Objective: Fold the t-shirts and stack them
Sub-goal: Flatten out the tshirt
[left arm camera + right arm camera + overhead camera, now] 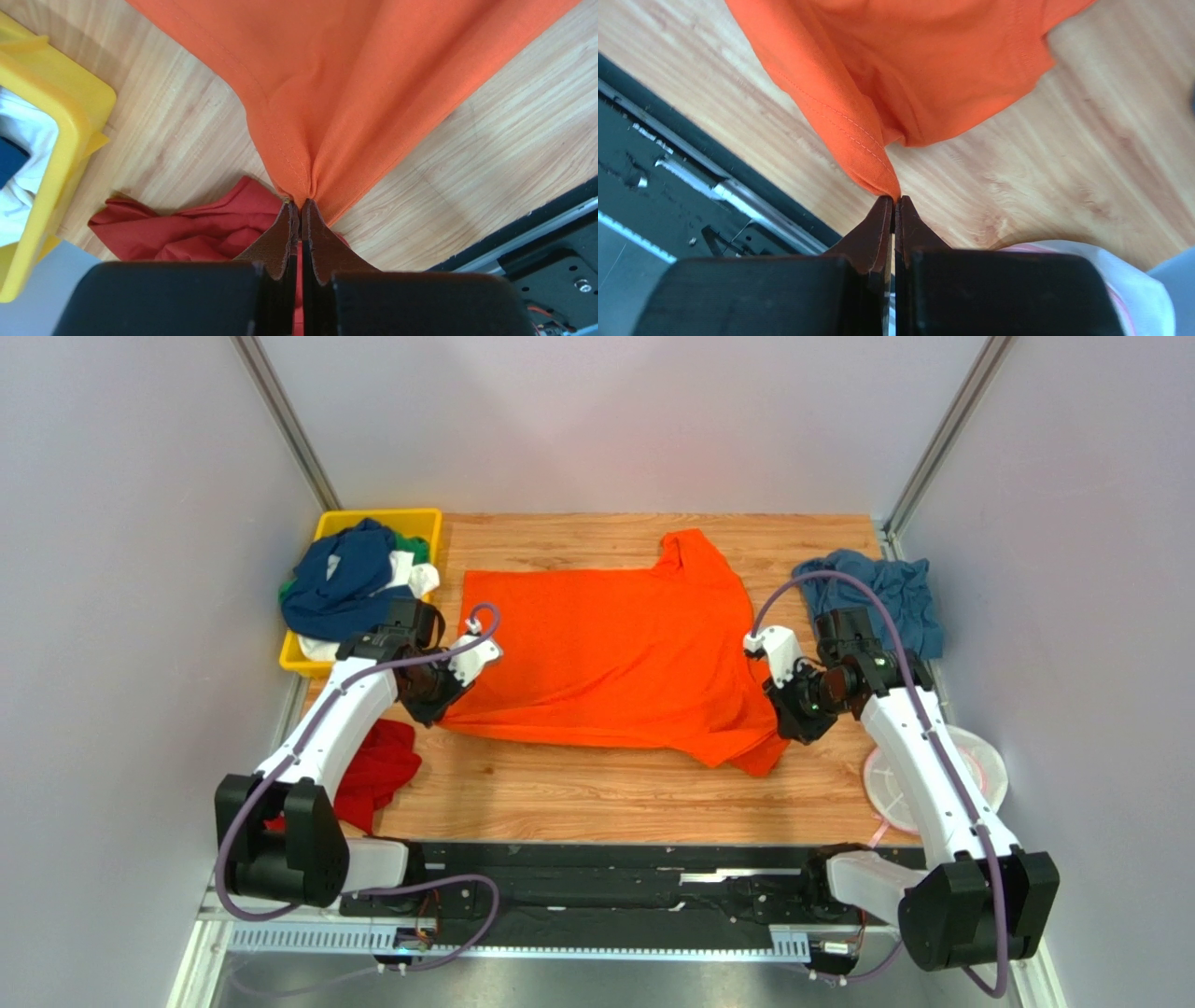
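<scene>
A bright orange t-shirt (624, 651) lies spread across the middle of the wooden table. My left gripper (438, 697) is shut on its near-left corner; the left wrist view shows the orange cloth (330, 91) pinched between the brown pads (281, 238). My right gripper (788, 721) is shut on its near-right corner, where the orange hem (857, 140) runs into the closed pads (871, 238). A steel-blue t-shirt (873, 595) lies crumpled at the back right. A red t-shirt (376, 767) lies crumpled at the near left, also in the left wrist view (189, 224).
A yellow tray (312, 655) at the back left holds navy, white and green shirts (344, 574). A round white-and-pink disc (982, 770) lies at the near right under my right arm. A black rail (617, 875) runs along the table's near edge.
</scene>
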Available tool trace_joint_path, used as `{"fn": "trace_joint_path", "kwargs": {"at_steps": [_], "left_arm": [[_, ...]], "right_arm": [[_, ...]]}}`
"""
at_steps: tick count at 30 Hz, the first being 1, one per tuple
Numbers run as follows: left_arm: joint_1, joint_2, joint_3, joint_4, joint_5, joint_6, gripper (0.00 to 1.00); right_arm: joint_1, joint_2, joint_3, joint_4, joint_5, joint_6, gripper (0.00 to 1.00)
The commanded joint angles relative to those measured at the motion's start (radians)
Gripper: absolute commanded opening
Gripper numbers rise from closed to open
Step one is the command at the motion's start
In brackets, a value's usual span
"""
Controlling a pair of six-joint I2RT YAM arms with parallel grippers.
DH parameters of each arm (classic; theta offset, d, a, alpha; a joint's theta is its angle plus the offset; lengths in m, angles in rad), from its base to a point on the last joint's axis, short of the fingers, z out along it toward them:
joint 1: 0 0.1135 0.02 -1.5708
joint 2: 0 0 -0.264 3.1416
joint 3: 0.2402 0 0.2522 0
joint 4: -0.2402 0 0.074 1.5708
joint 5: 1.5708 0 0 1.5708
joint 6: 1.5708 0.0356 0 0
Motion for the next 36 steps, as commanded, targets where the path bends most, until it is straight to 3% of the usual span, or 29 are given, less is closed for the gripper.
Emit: {"fn": "trace_joint_path", "kwargs": {"at_steps": [1, 21, 24, 30, 36], "left_arm": [[-0.004, 0.033, -0.008, -0.052, -0.033, 0.041, 0.0], [-0.018, 0.155, -0.039, -0.091, -0.102, 0.03, 0.0], [-0.018, 0.168, -0.038, -0.1, -0.111, 0.032, 0.0], [-0.018, 0.191, -0.038, -0.106, -0.14, 0.038, 0.0], [-0.018, 0.209, -0.031, -0.115, -0.142, 0.042, 0.0]], "right_arm": [[0.011, 0.018, -0.025, -0.067, -0.065, -0.065, 0.0], [0.031, 0.134, -0.064, -0.121, -0.063, -0.149, 0.01], [0.034, 0.159, -0.062, -0.13, -0.062, -0.16, 0.05], [0.052, 0.188, -0.064, -0.161, -0.08, -0.185, 0.3], [0.071, 0.177, -0.064, -0.188, -0.085, -0.196, 0.36]]}}
